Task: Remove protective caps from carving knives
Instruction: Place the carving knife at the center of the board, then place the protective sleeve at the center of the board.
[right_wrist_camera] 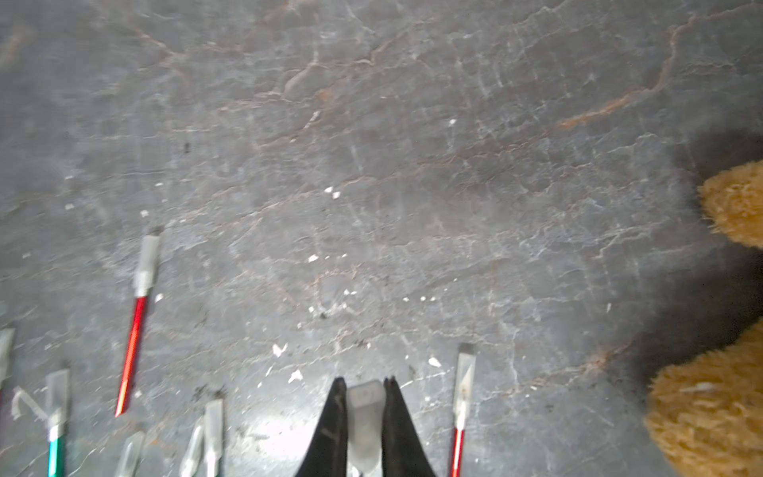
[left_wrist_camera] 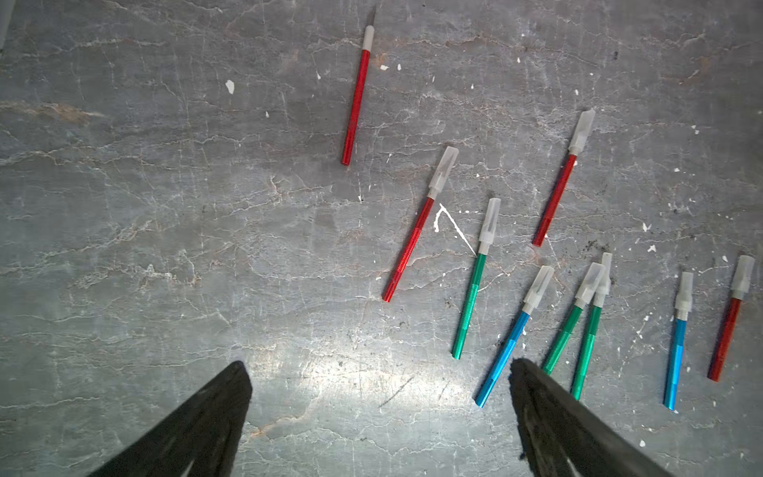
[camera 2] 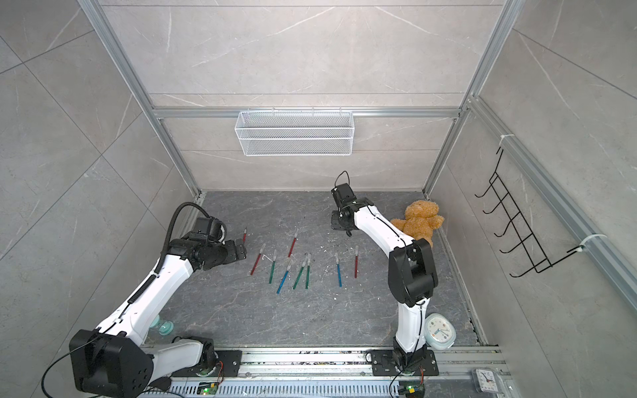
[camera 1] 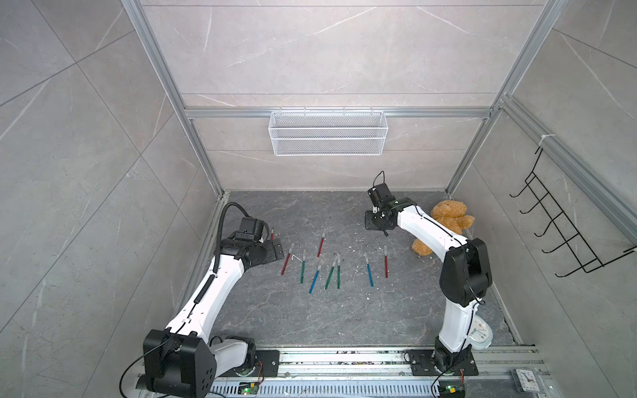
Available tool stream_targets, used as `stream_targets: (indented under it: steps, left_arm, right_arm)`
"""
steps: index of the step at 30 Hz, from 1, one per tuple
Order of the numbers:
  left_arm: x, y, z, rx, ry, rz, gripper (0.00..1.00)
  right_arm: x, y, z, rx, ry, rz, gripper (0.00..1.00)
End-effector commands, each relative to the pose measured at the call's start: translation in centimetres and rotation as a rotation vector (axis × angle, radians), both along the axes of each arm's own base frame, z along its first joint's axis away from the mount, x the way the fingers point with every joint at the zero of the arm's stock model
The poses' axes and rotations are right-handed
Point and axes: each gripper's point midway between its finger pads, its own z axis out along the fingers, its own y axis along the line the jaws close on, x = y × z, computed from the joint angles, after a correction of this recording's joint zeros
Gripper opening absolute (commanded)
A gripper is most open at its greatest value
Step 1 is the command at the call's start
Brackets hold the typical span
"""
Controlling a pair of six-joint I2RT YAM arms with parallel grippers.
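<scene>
Clamped shut on one protective cap (right_wrist_camera: 365, 421), our right gripper (right_wrist_camera: 365, 382) pinches the greyish tube between its black fingers. Only the right wrist view shows us this; in both top views the cap is too small to make out. Our left gripper (left_wrist_camera: 380, 413) hangs with its jaws wide apart above the dark stone table (left_wrist_camera: 165, 247), holding nothing. Its wrist view shows all nine carving knives (left_wrist_camera: 468, 305) lying on the table. Eight wear their caps, while the uncapped red knife (left_wrist_camera: 356, 103) shows a bare blade. In a top view that knife (camera 1: 271, 235) lies just beside the left gripper (camera 1: 274, 248), apart from the rest. Our left arm reaches low across the table, its wrist turned toward the knives. Our right arm rises to a high elbow and stretches toward the back, its wrist bent down near the teddy bear (camera 1: 448, 217). We see a white wire basket (camera 1: 327, 132) hanging on the rear rail, well apart from the knives. A round clock (camera 2: 439, 330) by the right arm's base shows fully in one top view.
</scene>
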Motion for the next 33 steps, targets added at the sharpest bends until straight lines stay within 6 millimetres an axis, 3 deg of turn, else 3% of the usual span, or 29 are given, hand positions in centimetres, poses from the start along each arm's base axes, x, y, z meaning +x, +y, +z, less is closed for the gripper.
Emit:
stream_targets:
  steps: [1, 6, 15, 33]
  left_arm:
    - [0.4, -1.6, 1.0, -0.047, -0.026, -0.041, 1.0]
    - [0.0, -2.1, -0.1, -0.031, 0.054, -0.064, 1.0]
    - [-0.1, -2.5, -0.3, -0.032, 0.06, -0.077, 1.0]
    - [-0.3, -3.2, -0.7, -0.024, 0.081, -0.103, 1.0]
  right_arm:
    - [0.1, -0.5, -2.2, -0.044, 0.117, 0.013, 0.0]
    - [1.4, -1.7, -3.9, -0.049, 0.184, -0.007, 0.0]
    - [2.2, -2.8, -7.3, -0.129, 0.293, -0.011, 0.0]
    - [3.5, -2.4, -11.6, -0.136, 0.39, -0.021, 0.0]
